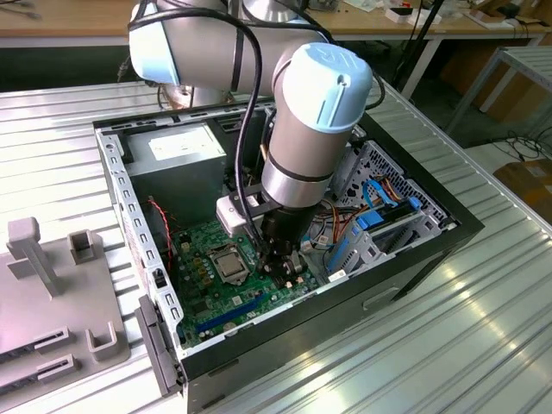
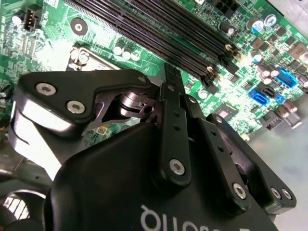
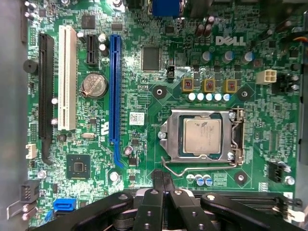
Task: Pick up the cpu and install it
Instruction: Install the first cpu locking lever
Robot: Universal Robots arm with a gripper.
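The cpu (image 3: 202, 136), a small square chip with a silver-grey top, lies flat inside the metal socket frame (image 3: 169, 137) on the green motherboard. In the exterior view the cpu (image 1: 231, 261) sits in the socket inside the open computer case. My gripper (image 3: 162, 179) hovers low over the board beside the socket's wire lever (image 3: 180, 170), apart from the chip. Its two black fingertips are pressed together with nothing between them. In the exterior view the gripper (image 1: 281, 266) hangs just to the right of the socket. The second wrist view shows the gripper (image 2: 171, 79) over the memory slots (image 2: 159, 33).
Black memory slots run beside the socket. Blue and white expansion slots (image 3: 114, 86) and a coin battery (image 3: 94, 85) lie further off on the board. Case walls (image 1: 129, 216), a power supply (image 1: 177, 151) and a drive cage with cables (image 1: 379, 216) hem in the board. A grey fixture (image 1: 52, 285) stands on the table.
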